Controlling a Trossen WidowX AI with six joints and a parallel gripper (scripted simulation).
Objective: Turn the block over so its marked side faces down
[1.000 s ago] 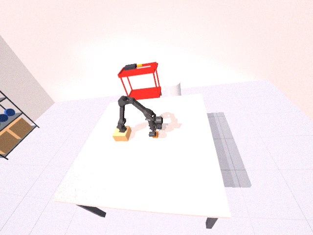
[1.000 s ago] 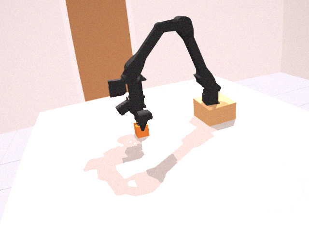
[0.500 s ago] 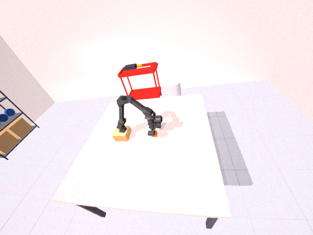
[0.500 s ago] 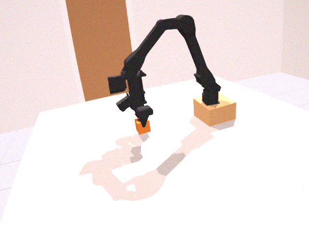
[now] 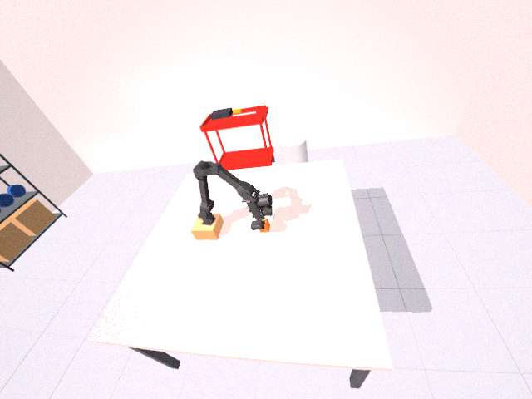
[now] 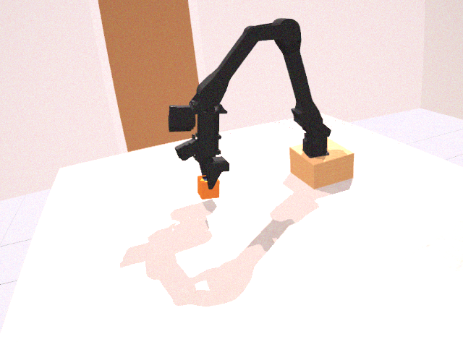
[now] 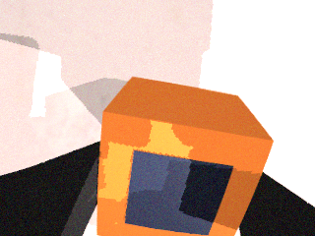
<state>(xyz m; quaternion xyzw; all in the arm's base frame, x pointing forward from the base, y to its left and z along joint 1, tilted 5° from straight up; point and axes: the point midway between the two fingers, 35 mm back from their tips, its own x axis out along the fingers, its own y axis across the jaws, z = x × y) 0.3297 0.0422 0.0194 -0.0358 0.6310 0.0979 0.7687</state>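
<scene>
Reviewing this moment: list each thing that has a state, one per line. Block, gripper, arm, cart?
Orange block: gripped, lifted just off the table, dark blue marked side up toward the wrist camera.
Gripper: jaws shut on the block.
Arm: arched, wrist pointing down.
Red cart: upright behind the table.

The arm [image 6: 239,56] is matte black throughout, built of slim, angular links with a rounded housing at its topmost joint. A boxy black module [image 6: 181,118] juts from its wrist. The gripper [image 6: 212,178] ends in tapered, wedge-shaped black fingers [image 6: 216,170].
</scene>
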